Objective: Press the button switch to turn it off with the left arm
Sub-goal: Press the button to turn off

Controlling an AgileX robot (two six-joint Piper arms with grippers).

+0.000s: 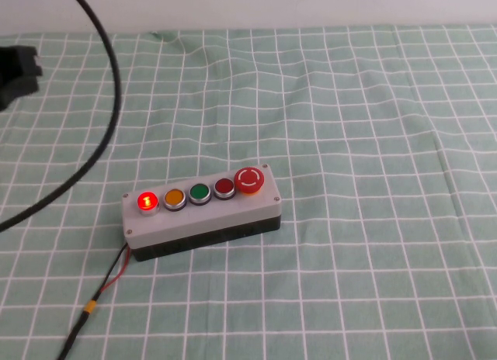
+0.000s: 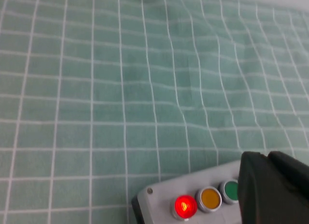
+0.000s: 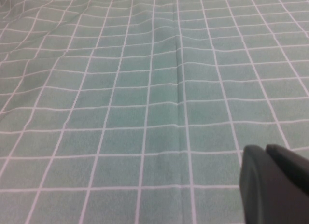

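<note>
The button switch glows bright red at the left end of the grey five-button box, which lies near the middle of the green checked cloth. It also shows lit in the left wrist view. My left gripper is shut and empty. It hovers high up, off past the box's left end, apart from the switch. In the high view only a black part of the left arm shows at the far left edge. My right gripper is shut, empty, over bare cloth.
On the box, after the switch, come an orange button, a green one, a dark red one and a large red mushroom button. A thick black cable loops across the left. Red and black wires leave the box's left end.
</note>
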